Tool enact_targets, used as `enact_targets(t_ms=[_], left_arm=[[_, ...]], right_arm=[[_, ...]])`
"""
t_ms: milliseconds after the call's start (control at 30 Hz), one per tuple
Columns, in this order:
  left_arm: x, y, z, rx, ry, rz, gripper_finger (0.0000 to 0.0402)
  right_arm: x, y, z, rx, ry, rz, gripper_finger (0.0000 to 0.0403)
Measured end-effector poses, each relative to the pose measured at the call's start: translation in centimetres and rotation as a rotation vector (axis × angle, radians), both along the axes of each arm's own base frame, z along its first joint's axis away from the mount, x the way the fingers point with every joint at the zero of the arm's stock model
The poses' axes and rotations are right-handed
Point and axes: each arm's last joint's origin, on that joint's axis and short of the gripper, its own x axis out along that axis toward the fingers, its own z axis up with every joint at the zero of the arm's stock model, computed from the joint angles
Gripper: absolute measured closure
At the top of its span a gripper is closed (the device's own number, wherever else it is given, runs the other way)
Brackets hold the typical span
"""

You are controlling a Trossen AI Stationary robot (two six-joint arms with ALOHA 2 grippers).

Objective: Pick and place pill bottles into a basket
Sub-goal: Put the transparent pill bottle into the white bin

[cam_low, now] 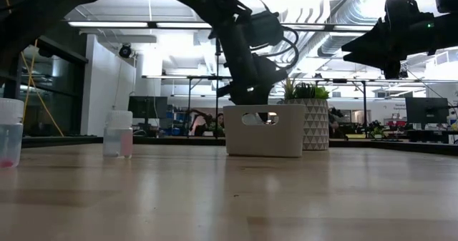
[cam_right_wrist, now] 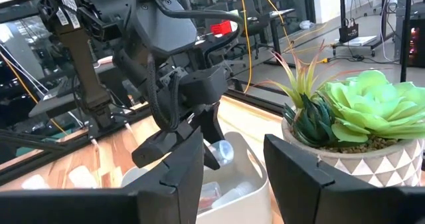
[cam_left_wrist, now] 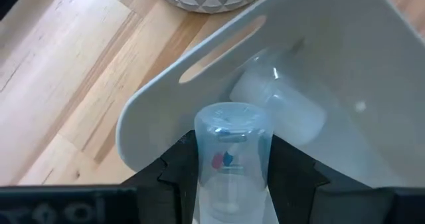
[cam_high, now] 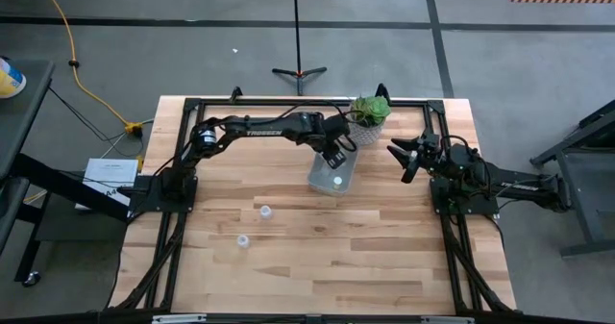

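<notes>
My left gripper [cam_high: 334, 157] is over the clear basket [cam_high: 330, 173], shut on a small translucent pill bottle [cam_left_wrist: 232, 151]; the right wrist view shows it too [cam_right_wrist: 222, 151]. Two more bottles lie inside the basket. Two bottles [cam_high: 264, 211] [cam_high: 243, 240] stand upright on the table nearer the front; the low view shows them at its left [cam_low: 118, 132] [cam_low: 7, 130]. My right gripper [cam_high: 408, 157] is open and empty, in the air to the basket's right. My left gripper pinches the bottle's side walls [cam_left_wrist: 202, 159] between its two fingers [cam_left_wrist: 174, 177]. The fingers slant down from the table's left over the basket. The bottle lies along the fingers, its free end [cam_left_wrist: 232, 114] pointing into the basket, clear of the basket and of the bottles inside.
A white patterned pot with a green plant [cam_high: 369, 120] stands just beyond the basket's far end. Black frame rails [cam_high: 288, 103] run along the table's edges. Bare wood lies toward the near edge [cam_high: 336, 266].
</notes>
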Motion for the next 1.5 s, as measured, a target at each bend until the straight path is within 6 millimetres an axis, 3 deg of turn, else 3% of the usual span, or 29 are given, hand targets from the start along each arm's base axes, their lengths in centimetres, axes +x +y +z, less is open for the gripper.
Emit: enact_targets(t_ms=[167,533,733,1033,1300,1500], left_arm=[[-0.1,0.0,-0.2,0.004,0.009,-0.009,0.0218],[0.0,0.0,-0.2,0.004,0.008,-0.009,0.013],[-0.1,-0.2,0.6,-0.043,-0.031,-0.042,0.0118],[-0.7,-2.4,8.9,-0.103,-0.392,-0.3,0.0172],[-4.5,-5.9,16.5,-0.014,-0.537,-0.304,0.022],[-8.2,-10.7,22.2,0.174,-0.67,-0.383,0.0248]], right_arm=[[0.0,0.0,0.0,0.0,0.0,0.0,0.0253],[0.0,0.0,0.0,0.0,0.0,0.0,0.0253],[0.0,0.0,0.0,0.0,0.0,0.0,0.0253],[0.0,0.0,-0.1,0.024,0.002,-0.002,0.0253],[0.0,0.0,-0.1,0.019,0.005,0.001,0.0253],[0.0,0.1,-0.3,0.022,0.018,0.019,0.0253]])
